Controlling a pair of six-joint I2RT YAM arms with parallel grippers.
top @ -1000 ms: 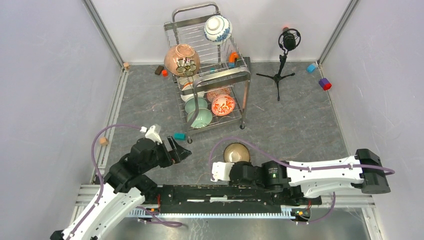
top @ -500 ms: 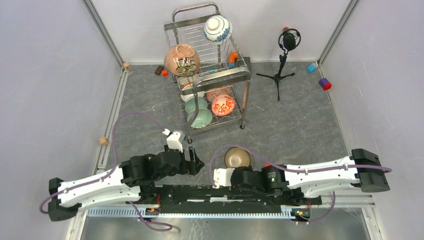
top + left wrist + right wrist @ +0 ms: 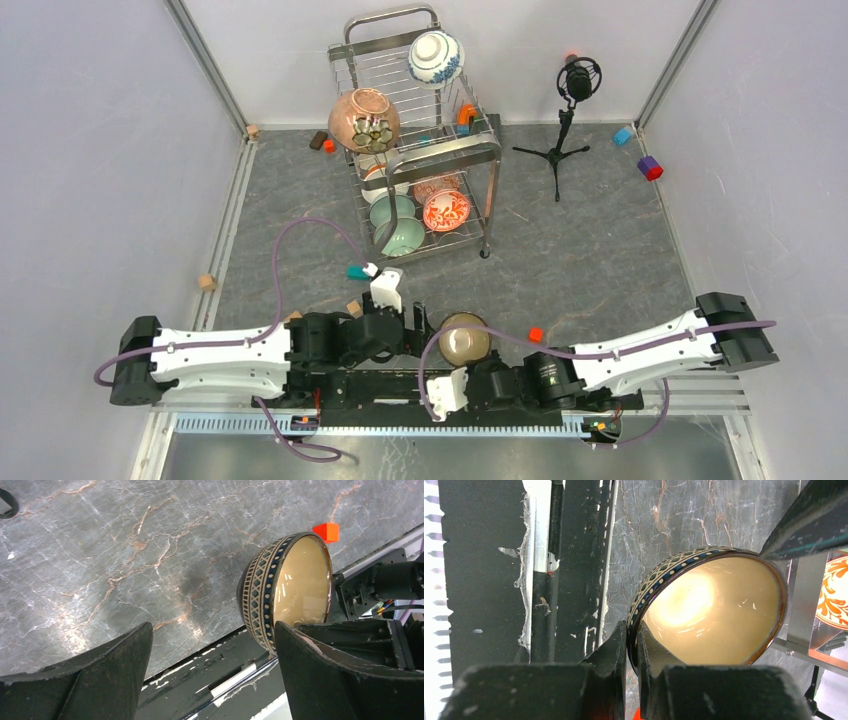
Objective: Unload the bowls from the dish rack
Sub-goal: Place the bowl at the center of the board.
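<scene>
Right gripper (image 3: 633, 632) clamped on the rim of the round tan ceramic bowl with lattice-patterned outside (image 3: 714, 610) — left gripper (image 3: 212, 635) just beside it, jaws wide apart.

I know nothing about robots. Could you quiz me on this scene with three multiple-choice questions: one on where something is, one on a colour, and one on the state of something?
1. Where is the blue-and-white bowl?
A) on the top tier of the dish rack, at the far end
B) on the rack's lower tier
C) gripped by an arm

2. What colour is the inside of the patterned bowl near the arms' bases?
A) green
B) tan
C) red

3. How do the right arm's jaws stand?
A) wide open and empty
B) shut on the patterned bowl's rim
C) shut on a block

Answers:
1 A: it sits up top at the back of the rack.
2 B: both wrist views show a glossy tan inside.
3 B: the rim is pinched between them.
</scene>
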